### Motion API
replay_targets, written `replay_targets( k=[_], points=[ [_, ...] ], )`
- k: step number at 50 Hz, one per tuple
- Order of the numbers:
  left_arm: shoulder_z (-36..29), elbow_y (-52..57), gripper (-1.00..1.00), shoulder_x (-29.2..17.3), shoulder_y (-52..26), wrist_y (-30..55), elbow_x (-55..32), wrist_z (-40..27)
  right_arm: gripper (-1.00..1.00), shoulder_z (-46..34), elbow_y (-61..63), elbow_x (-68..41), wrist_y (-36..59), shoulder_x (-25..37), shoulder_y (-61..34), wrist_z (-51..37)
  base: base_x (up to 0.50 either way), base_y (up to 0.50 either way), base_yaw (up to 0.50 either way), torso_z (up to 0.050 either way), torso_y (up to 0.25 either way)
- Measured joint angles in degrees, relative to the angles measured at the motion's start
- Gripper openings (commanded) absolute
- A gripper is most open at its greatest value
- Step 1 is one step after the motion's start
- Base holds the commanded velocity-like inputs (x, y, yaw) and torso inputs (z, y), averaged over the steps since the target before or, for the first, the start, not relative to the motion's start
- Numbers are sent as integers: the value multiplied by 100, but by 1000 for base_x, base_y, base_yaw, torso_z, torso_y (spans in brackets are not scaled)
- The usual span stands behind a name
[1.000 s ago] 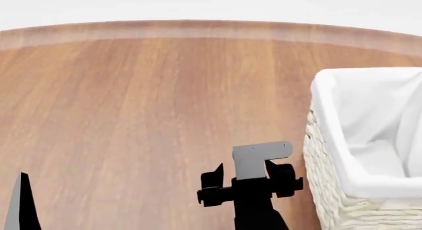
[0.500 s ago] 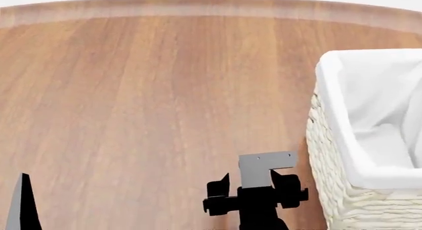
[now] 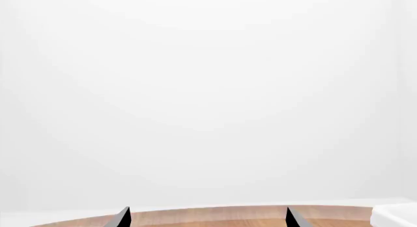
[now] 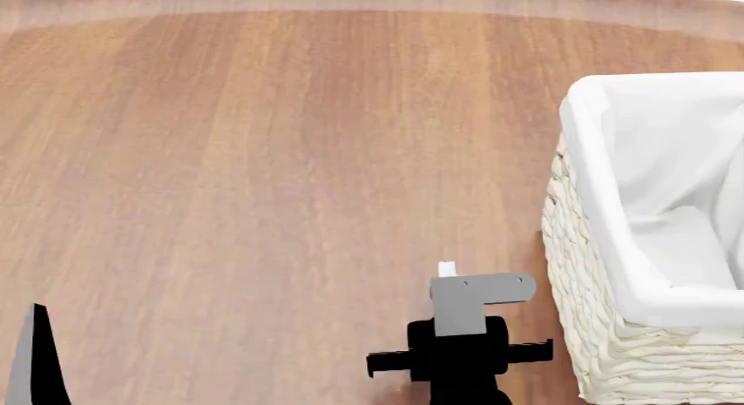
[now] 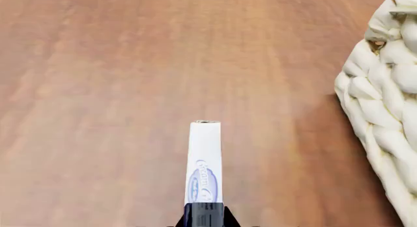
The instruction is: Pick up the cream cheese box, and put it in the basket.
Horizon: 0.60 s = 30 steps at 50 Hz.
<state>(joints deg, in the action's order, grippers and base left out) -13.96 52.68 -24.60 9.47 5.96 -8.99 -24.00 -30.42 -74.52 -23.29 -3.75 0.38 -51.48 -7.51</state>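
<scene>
1. Near the bottom edge of the head view, just left of the basket [image 4: 581, 274], the right gripper [image 4: 456, 357] sits low over the wooden table [image 4: 256, 178], with a grey bracket on top of its black body.
2. Its jaws are closed tight on the cream cheese box [image 5: 204, 161], which the right wrist view shows edge-on: a thin white slab with a blue oval mark on its narrow face, sticking straight out from the black fingertips.
3. From the head camera only a small white corner of the box [image 4: 447, 268] pokes out above the grey bracket (the rest is hidden behind the gripper).
4. The box is clear of the wood in the wrist view, held in the air beside the basket and not inside it.
5. The basket's braided cream wall [image 5: 384, 105] fills one side of the right wrist view, close to the box but apart from it.
6. The white cloth liner [image 4: 651, 152] folds over the basket rim and covers its inside; nothing else shows within the part that is in view.
7. At the lower left corner of the head view, one dark tip of the left gripper [image 4: 37, 361] rises into frame.
8. In the left wrist view its two tips [image 3: 124, 217] stand wide apart with nothing between them, pointing past the table edge toward blank white.
</scene>
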Motion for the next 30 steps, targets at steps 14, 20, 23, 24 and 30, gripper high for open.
replay_targets(
  k=[14,20,23,24,30],
  points=[
    [9,-2,100,-22,-11,-29,-42,-37,-100,68,-31,1,-8,-6,-13,27,0,0,0,0,0],
    [8,-3,100,-34,-14,-37,-62,-49,-100,-27,344,-137,160,71,5,-50,0,0,0,0,0],
    [11,-6,100,-39,-15,-44,-74,-56,-100,-76,919,-217,438,195,75,-180,0,0,0,0,0],
    [12,-6,100,-41,-15,-46,-77,-58,-100,-91,1136,-243,542,242,98,-229,0,0,0,0,0],
    [9,-7,100,-51,-16,-55,-90,-72,-100,-177,2535,-392,1200,540,218,-550,0,0,0,0,0]
  ],
)
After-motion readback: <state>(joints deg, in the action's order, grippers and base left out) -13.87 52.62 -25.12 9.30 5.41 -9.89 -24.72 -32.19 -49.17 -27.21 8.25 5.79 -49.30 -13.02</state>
